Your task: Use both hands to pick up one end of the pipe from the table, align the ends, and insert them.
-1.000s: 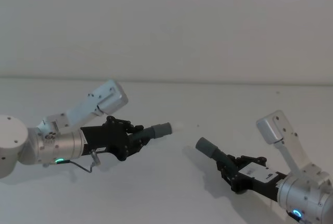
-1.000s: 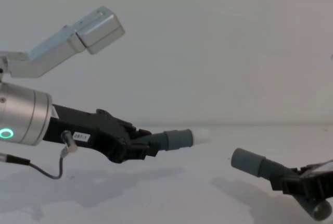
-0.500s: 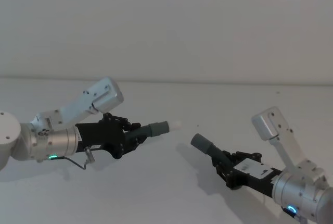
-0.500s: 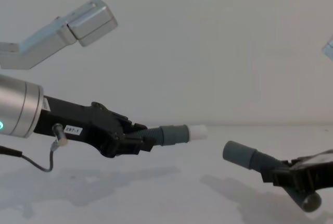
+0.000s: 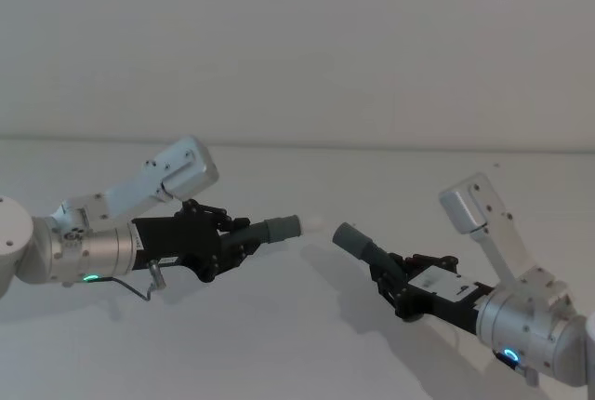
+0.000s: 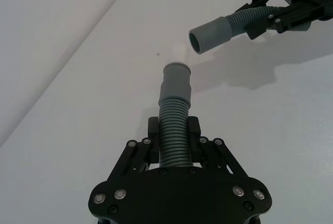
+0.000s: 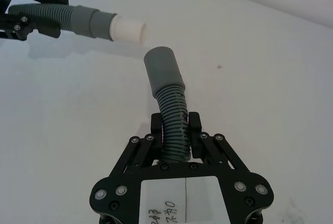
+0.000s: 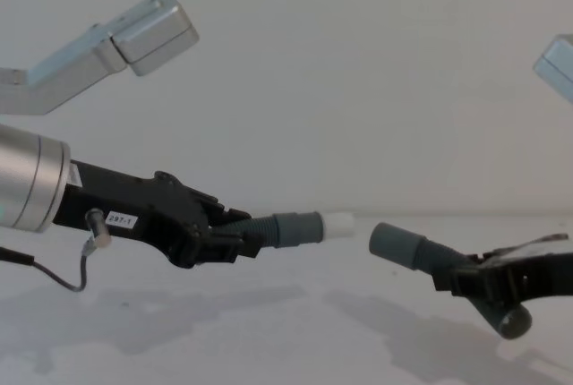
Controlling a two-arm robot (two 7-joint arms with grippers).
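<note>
the left gripper [image 5: 244, 240] is on the left side, held up off the white worktop [image 5: 297, 353]. its jaws are closed in tight on the ribbed middle of the first hose [image 6: 174, 112], one jaw on each side. the hose sticks out past the jaws and points across at the other arm, almost flat. at its front there is a smooth grey cuff [image 8: 295, 228], and a thinner white tip [image 8: 338, 222] pokes out of that cuff.

the right gripper [image 5: 389, 274] is on the right side, a bit lower, and also up off the worktop. its jaws pinch the ribbed part of the second hose [image 7: 174, 112]. this hose leans up and over toward the left arm. its front end is a plain wide cuff [image 8: 394, 243] with an open round mouth. a short bit of the hose also sticks out behind the jaws.

the white tip and the wide cuff face each other. they are near but not touching, with a gap between them. in the chest view the white tip sits a little higher than the wide cuff. soft shadows [image 8: 206, 309] lie on the worktop under both arms.
</note>
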